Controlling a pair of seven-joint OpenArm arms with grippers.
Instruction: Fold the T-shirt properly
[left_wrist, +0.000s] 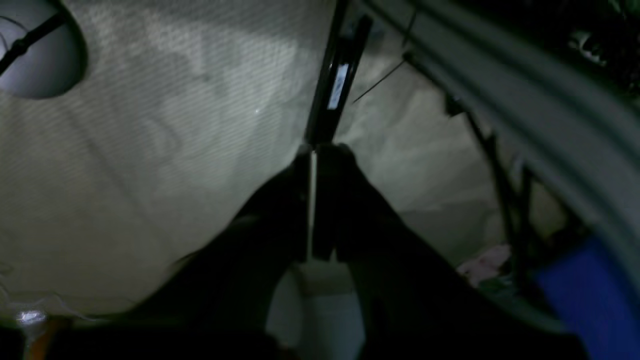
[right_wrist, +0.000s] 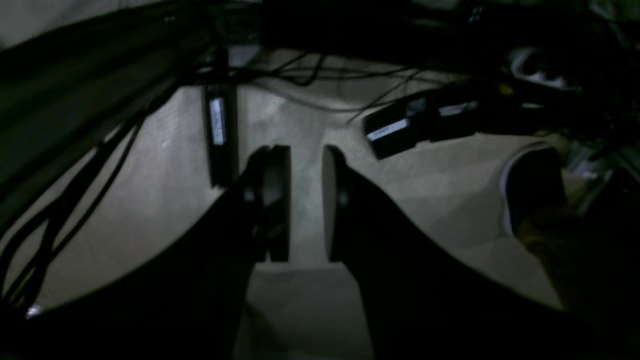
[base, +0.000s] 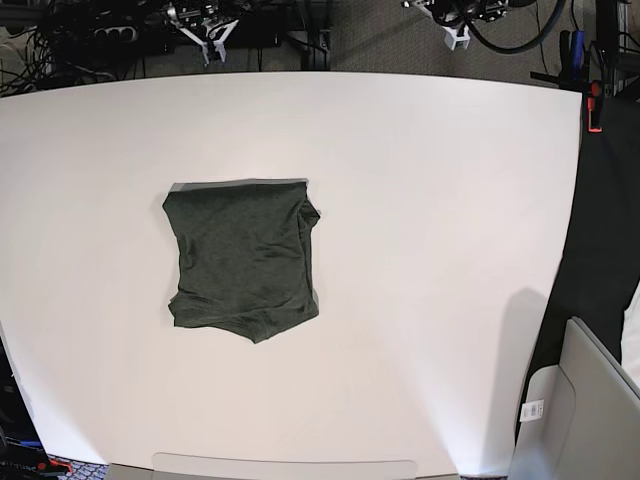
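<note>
the t-shirt (base: 243, 258) lies folded left of centre on the white table (base: 440, 250). the right gripper (right_wrist: 306, 200) stands slightly parted, empty; the left gripper (left_wrist: 312, 200) is pressed closed, empty — only the base view shows the shirt.

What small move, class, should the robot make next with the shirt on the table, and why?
Probably none beyond a tidy-up: the T-shirt already lies folded into a compact block on the white table, with both arms pulled back at the far edge. If anything, the right gripper could smooth the uneven bottom hem.
</note>
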